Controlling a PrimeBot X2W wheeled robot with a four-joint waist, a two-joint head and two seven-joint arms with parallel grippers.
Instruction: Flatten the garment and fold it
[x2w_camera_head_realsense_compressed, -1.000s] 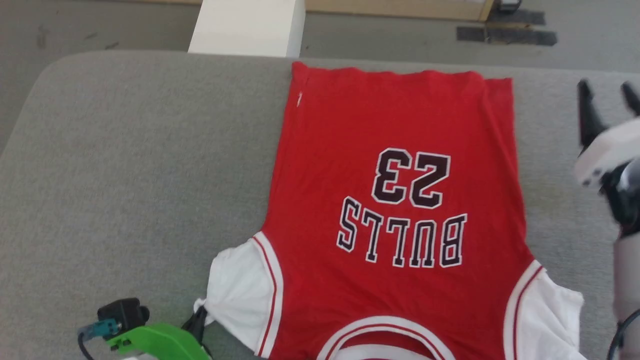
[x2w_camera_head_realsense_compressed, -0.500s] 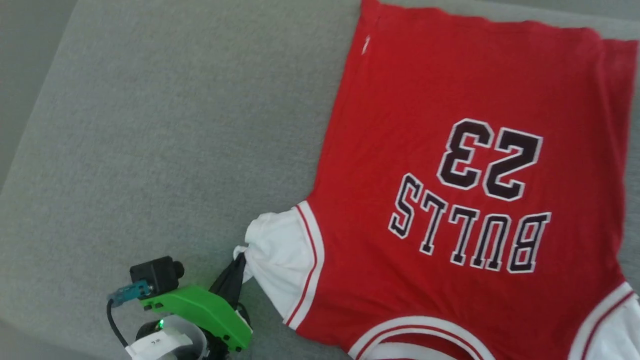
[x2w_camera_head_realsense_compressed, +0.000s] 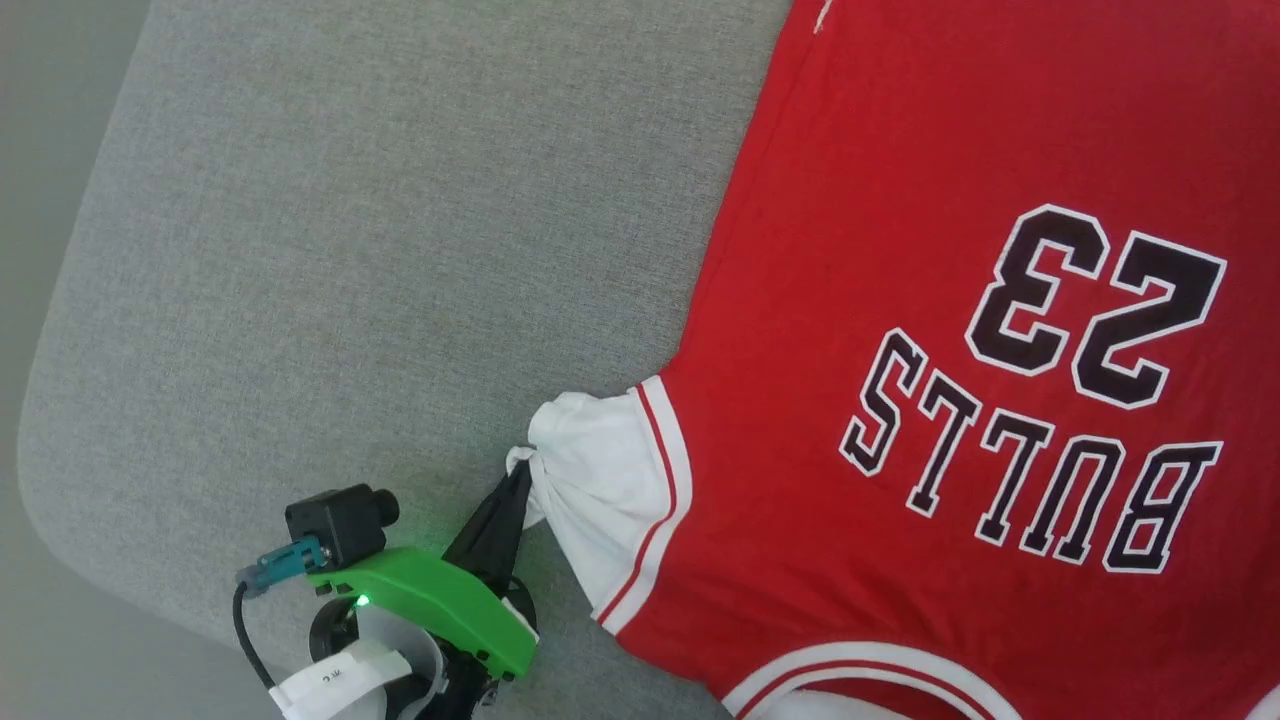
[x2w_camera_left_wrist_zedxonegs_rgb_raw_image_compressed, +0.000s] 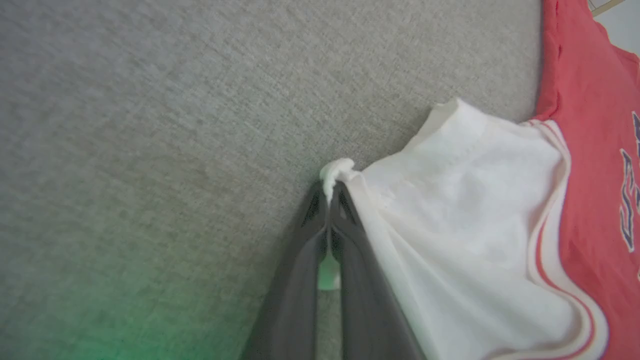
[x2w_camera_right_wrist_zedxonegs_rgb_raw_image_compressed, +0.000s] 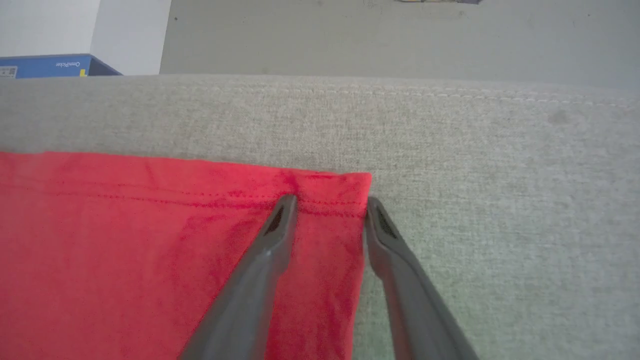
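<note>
The camera has swung and dipped over the last second, so the shirt (x2w_camera_head_realsense_compressed: 900, 250) now sits toward the right of the head view. That shift is the head moving, not the cloth.

At the lower left of that view, the left hand (x2w_camera_head_realsense_compressed: 518, 485) is where it was a second ago. Its fingers are pinched fully together on the tip of the white sleeve (x2w_camera_head_realsense_compressed: 600, 480), which is drawn into a small bunched point. The left wrist view shows a nub of white cloth squeezed out above the closed tips (x2w_camera_left_wrist_zedxonegs_rgb_raw_image_compressed: 330, 192). The sleeve is puckered rather than flat.

The shirt lies print-up on the grey padded desk (x2w_camera_head_realsense_compressed: 350, 250), spread fairly smooth, with "BULLS 23" reading upside down from where I stand.

The real change is on the right. A second ago the right hand hung wide open at the upper right of the head view, clear of the cloth. In the right wrist view the right hand (x2w_camera_right_wrist_zedxonegs_rgb_raw_image_compressed: 330, 202) is now down at a corner of the red hem. Its fingers are partly apart, one on the cloth and the other at its side edge. They have narrowed but nothing is gripped yet.

I'd say it is about to pinch that corner. With sleeve and hem both held, the arms could tug the shirt flat before any fold.
</note>
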